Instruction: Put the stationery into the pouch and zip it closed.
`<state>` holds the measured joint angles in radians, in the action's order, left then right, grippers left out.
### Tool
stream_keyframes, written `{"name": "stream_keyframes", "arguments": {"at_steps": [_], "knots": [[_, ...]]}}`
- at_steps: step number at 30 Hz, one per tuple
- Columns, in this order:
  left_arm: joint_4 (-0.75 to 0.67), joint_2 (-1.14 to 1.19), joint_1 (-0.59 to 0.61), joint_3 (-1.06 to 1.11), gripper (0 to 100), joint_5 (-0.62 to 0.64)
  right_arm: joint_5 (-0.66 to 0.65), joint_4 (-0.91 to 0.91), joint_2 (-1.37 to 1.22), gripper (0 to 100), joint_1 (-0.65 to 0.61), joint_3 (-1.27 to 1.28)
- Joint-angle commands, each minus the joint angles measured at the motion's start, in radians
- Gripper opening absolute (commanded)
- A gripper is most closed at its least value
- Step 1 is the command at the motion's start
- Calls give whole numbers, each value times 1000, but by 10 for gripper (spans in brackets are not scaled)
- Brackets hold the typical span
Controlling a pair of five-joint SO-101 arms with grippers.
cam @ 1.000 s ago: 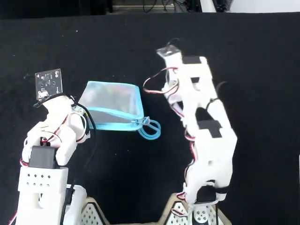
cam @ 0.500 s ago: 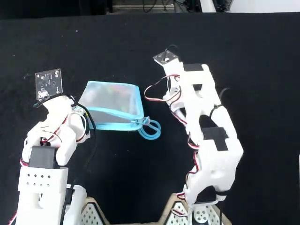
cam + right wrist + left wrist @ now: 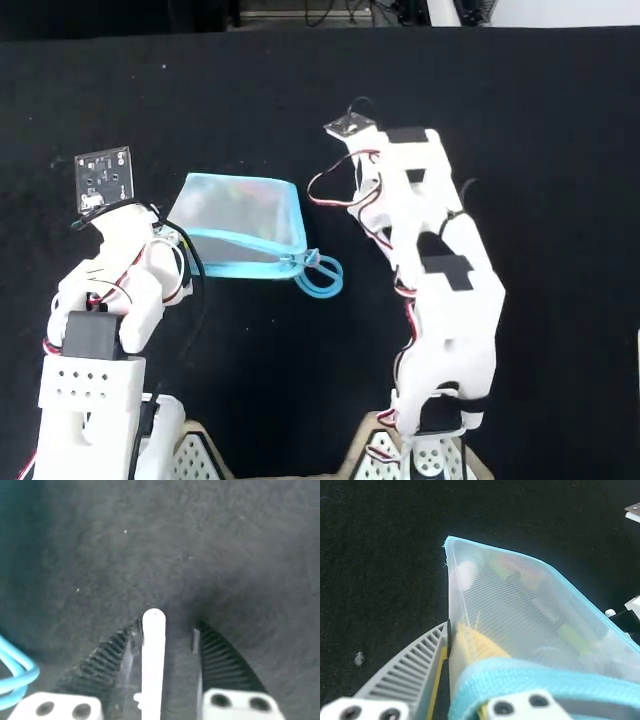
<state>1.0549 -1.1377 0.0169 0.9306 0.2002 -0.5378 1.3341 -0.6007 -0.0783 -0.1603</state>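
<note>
steadying the pouch (image 3: 240,225) at centre left, the left gripper (image 3: 470,680) clamps its zip edge; the right gripper (image 3: 166,628), fingers apart around a white stick (image 3: 152,647), should close squarely before lifting.

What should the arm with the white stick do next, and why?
Probably bring the right gripper, with the white stick in it, over to the zipper edge of the pouch: the stick is outside the pouch, other items show inside it, and the left gripper holds its corner.
</note>
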Motion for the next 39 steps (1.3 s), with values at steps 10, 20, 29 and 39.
{"name": "stream_keyframes", "arguments": {"at_steps": [10,20,29,39], "knots": [[-21,-17,8,-18,30,12,-43,190,-31,10,11,-208],[-21,-17,5,-18,30,12,11,273,329,10,8,-62],[-21,-17,8,-18,30,12,14,121,905,10,-100,348],[-21,-17,8,-18,30,12,244,3,1549,11,-285,558]]}}
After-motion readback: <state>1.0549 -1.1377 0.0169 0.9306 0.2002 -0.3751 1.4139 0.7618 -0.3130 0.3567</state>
